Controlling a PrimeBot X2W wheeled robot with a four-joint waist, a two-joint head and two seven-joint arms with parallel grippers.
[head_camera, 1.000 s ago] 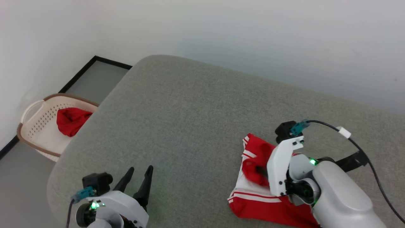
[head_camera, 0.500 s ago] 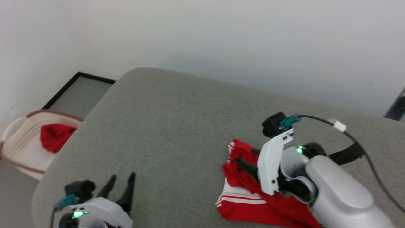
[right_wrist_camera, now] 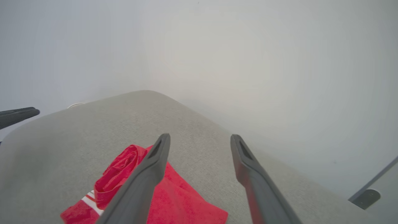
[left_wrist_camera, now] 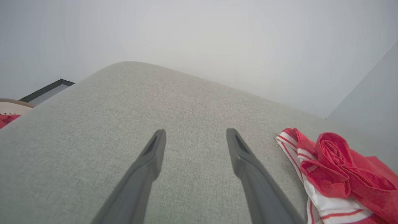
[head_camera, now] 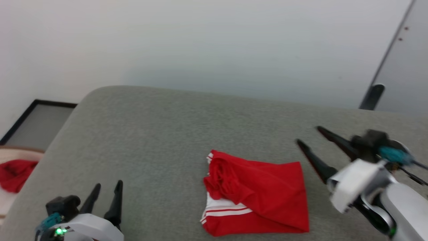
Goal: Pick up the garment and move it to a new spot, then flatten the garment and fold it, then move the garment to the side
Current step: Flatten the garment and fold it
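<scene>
One broad grey fabric cushion (head_camera: 160,127) carries the crumpled red jersey with white striped trim (head_camera: 264,190). My right gripper (head_camera: 307,134), beside it, and left gripper (head_camera: 108,184), well apart, both gape empty. Plain red cloth (head_camera: 13,172) lies far left.

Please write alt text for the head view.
A red garment with white striped trim lies bunched on a grey cushion. The open right gripper is to its right, apart from it; the open left gripper is at lower left.
</scene>
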